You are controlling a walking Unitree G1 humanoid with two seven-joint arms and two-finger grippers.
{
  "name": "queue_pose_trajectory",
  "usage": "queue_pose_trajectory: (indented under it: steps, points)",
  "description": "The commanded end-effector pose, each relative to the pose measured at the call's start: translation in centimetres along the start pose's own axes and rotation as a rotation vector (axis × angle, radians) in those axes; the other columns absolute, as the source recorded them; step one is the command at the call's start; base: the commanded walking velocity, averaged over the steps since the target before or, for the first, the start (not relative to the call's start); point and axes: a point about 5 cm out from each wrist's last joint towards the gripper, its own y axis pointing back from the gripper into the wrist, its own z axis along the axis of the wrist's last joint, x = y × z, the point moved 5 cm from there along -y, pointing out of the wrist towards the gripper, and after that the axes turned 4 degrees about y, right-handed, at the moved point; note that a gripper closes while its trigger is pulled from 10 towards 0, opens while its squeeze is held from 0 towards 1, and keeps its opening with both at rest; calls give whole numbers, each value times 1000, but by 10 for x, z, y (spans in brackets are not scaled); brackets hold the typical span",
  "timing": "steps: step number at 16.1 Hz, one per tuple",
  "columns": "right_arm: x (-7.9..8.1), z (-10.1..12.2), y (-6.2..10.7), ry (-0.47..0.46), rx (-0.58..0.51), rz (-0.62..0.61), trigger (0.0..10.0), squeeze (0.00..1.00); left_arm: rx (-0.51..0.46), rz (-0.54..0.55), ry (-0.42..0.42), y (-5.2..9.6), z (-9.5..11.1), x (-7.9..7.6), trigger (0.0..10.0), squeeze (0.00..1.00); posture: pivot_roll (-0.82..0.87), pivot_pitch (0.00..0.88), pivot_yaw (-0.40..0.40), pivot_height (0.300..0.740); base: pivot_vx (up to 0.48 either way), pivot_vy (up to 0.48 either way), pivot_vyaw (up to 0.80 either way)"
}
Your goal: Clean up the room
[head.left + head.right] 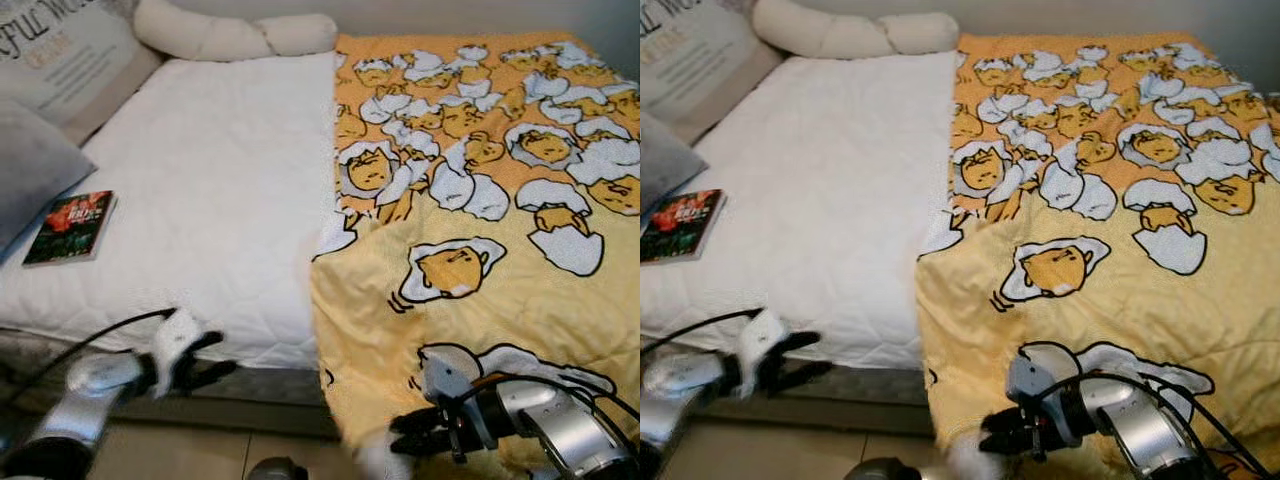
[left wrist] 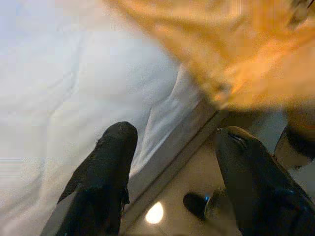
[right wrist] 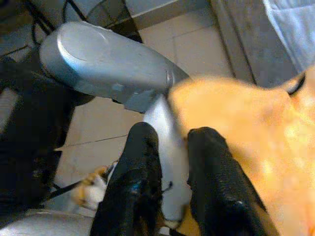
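Progress: early, I'd judge. Blanket (image 1: 480,200) covers only the right half of the bed (image 1: 230,200); mattress bare on the left, so spreading isn't done yet.
Left edge: 1 book (image 1: 70,227) lies flat nr the left edge, not put away. 2 pillows at the head-left corner, 1 grey (image 1: 35,170), 1 w/ print (image 1: 75,50).
Head edge: 1 long cream bolster (image 1: 235,35).
Left hand (image 1: 195,362): off the foot edge, fingers spread, nothing in it.
Right hand (image 1: 420,432): at the foot edge, clenched on the blanket's hanging hem.
Left for you: pull blanket across, clear the book.
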Motion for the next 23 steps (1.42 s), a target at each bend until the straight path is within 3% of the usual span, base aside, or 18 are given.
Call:
queue_pose_trajectory:
  steps: [1,3,4,6,7,9,10,11,13,14,15,16,18,23]
  points:
    - [0,11,0,24,-21,24,10000,1000,-8,-16,-8,-6,7,-6,10000,0,99,0,87,740,0,0,0]
    - [4,15,0,31,-19,61,10000,1000,-25,-31,-14,-13,16,-18,10000,0,101,0,81,740,0,0,0]
    - [-4,20,1,44,-42,2,10000,1000,-23,-28,-7,-20,18,-21,10000,0,100,0,77,740,0,0,0]
    - [-26,29,1,53,-96,-160,10000,1000,-23,-16,9,-48,31,-25,10000,0,96,0,71,740,0,0,0]
    - [-27,31,1,52,-106,-176,10000,1000,-24,-12,11,-50,33,-26,10000,0,95,0,69,740,0,0,0]
    - [-59,44,9,31,-195,-443,10000,1000,-107,103,63,-71,54,-17,10000,0,81,0,65,740,0,0,0]
    - [-84,51,22,-44,-269,-676,10000,1000,-174,188,110,-80,71,-9,10000,0,68,0,68,740,0,0,0]
    - [-97,53,31,-99,-314,-806,10000,1000,-197,204,114,-83,80,-10,10000,0,60,0,69,740,0,0,0]
    - [-106,54,41,-144,-356,-971,10000,1000,-210,219,83,-81,88,-17,10000,0,27,0,77,740,0,0,0]
    - [-109,52,49,-191,-391,-1089,10000,0,-251,258,82,-66,87,-18,10000,0,14,0,75,740,0,0,0]
    - [-110,51,52,-210,-401,-1133,10000,0,-267,276,86,-59,84,-17,10000,0,12,0,74,740,0,0,0]
    - [-109,49,60,-259,-446,-1226,10000,0,-352,336,78,-26,111,-22,10000,0,1,0,70,740,0,0,0]
    - [-107,50,63,-298,-486,-1274,10000,0,-365,362,77,-19,116,-24,10000,0,-10,0,71,740,0,291,0]
    - [-100,55,74,-302,-522,-1361,10000,0,-320,450,133,-11,104,-23,10000,0,-29,0,65,740,0,340,0]
